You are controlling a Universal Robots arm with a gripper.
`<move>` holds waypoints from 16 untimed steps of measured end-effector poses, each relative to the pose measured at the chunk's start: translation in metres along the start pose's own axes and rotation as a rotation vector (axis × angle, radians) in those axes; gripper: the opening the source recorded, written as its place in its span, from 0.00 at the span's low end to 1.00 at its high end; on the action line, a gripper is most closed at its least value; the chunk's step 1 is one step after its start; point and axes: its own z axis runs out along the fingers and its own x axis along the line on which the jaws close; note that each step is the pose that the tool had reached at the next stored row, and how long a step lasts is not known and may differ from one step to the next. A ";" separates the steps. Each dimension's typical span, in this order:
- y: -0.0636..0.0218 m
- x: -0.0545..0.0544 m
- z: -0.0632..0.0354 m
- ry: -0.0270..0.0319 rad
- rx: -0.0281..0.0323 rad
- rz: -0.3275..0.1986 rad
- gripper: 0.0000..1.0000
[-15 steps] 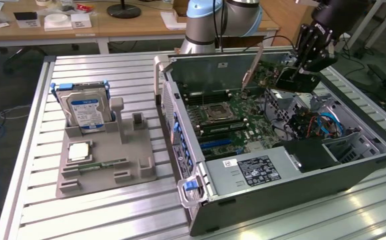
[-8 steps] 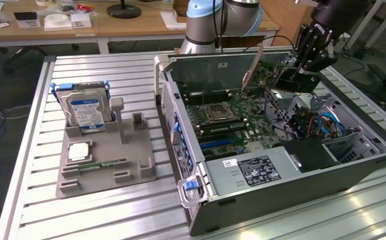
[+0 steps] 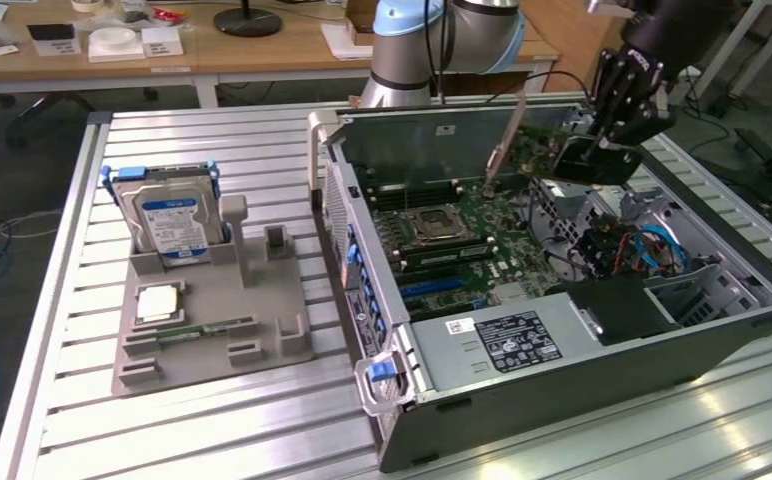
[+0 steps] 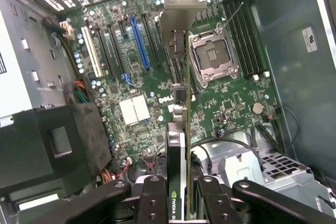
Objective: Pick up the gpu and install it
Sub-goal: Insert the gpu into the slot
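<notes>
- the gpu [image 4: 177, 129] is held edge-on, clamped between the jaws of the gripper [image 4: 181, 195], above the motherboard [image 4: 231, 103].
- its long axis is pointed away from the gripper, metal bracket [image 4: 181, 3] foremost, roughly parallel to the motherboard's blue slot [image 4: 139, 43] and offset beside it.

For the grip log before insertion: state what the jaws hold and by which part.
The gripper holds the gpu, jaws clamped on its two flat faces at the end away from the silvery bracket, above the motherboard.
</notes>
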 end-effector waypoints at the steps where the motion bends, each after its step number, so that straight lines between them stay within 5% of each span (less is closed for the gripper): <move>1: 0.0002 0.000 0.0001 -0.0016 0.0048 -0.003 0.27; 4: 0.0005 0.000 0.0004 -0.0055 0.0157 -0.011 0.27; 12: 0.0006 0.000 0.0004 -0.0056 0.0158 -0.012 0.27; 16: 0.0012 0.000 0.0012 -0.0074 0.0208 -0.016 0.27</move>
